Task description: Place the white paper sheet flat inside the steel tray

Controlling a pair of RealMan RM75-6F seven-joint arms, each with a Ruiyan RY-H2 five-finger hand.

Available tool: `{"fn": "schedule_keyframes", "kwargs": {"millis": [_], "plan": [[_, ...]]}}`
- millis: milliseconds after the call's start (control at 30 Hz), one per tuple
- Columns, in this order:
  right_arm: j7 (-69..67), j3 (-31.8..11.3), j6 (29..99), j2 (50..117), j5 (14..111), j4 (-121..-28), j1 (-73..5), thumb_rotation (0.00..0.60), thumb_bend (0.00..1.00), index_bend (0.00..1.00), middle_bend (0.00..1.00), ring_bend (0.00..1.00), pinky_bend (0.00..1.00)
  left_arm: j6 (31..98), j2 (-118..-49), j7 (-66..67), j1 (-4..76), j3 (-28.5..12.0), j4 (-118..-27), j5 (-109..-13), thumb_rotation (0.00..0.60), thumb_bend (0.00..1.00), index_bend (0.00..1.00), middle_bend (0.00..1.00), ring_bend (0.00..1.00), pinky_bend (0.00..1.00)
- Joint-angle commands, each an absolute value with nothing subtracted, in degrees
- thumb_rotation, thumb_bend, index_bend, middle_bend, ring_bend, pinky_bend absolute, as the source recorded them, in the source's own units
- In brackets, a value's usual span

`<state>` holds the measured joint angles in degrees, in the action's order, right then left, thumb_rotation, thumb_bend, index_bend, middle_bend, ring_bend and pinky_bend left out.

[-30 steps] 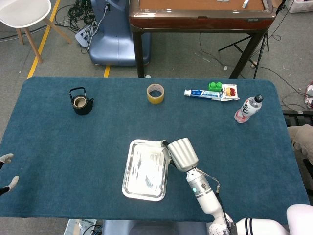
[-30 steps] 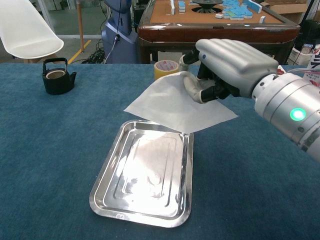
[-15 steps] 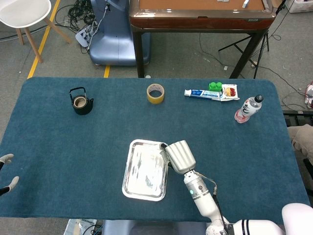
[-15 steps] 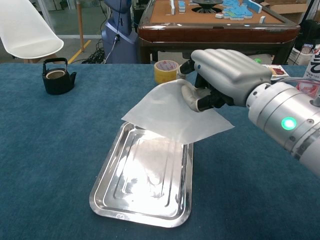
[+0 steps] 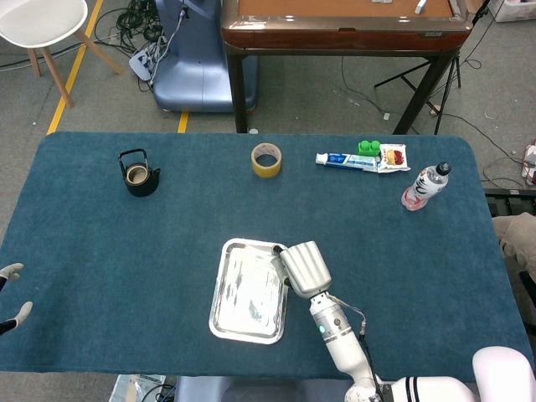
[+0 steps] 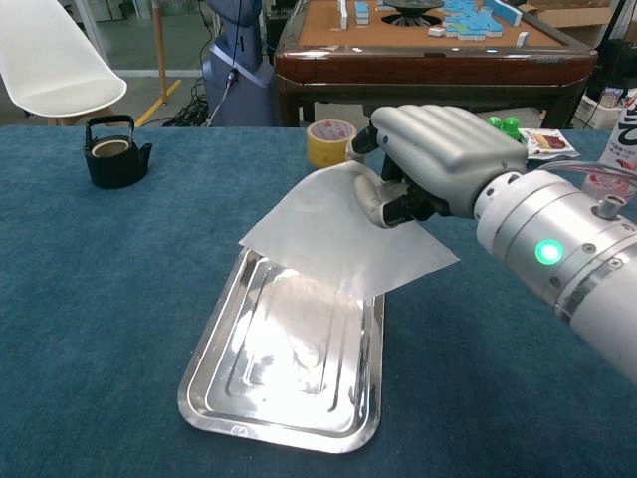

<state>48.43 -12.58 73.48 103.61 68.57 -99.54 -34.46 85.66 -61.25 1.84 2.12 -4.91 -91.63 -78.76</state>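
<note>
Your right hand point(image 6: 428, 159) pinched the sheet point(image 6: 338, 234) above the tray's point(image 6: 284, 383) far end. Far off stood kettle point(image 5: 137, 173), tape point(image 5: 266, 159), bottle point(image 5: 425, 186). Only the head view showed your left hand point(image 5: 12, 295), fingers apart, holding nothing.

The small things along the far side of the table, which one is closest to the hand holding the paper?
The yellow tape roll. It lies nearest the right hand; the black teapot sits far left, the toothpaste tube and water bottle farther right.
</note>
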Motion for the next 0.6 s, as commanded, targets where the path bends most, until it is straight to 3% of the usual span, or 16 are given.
{"fn": "schedule_keyframes", "kwargs": {"millis": [33,333,533,600], "plan": [[49.2,-12.9,73.8,104.4,67.9,-99.1,-34.9,0.6,0.65,0.55,1.0,1.0,1.0,85.6,-61.2,1.8,2.1,-4.9,-91.7,-78.8,0.6,0.24,0.26,0.37,0.35,0.56],[49.7,-13.7,74.0,105.9,66.1,-97.7,-35.9,0.6,0.65,0.55,1.0,1.0,1.0,85.6,-61.3,1.8,2.1,-4.8,-91.7,-78.9,0.6,0.24,0.26,0.37,0.35,0.56],[49.6,-13.7,74.0,105.9,65.3,-97.7,-36.2,0.6,0.61,0.46,1.0,1.0,1.0,85.7,-61.3,1.9,2.1,-4.9,-91.7,-78.8,0.6,0.24,0.26,0.37,0.35,0.56],[49.4,-13.6,74.1,105.8,65.3,-97.8,-36.3,0.6,0.55,0.43,1.0,1.0,1.0,85.7,-61.2,1.9,2.1,-4.9,-91.7,-78.8,0.6,0.24,0.26,0.37,0.35,0.56]]}}
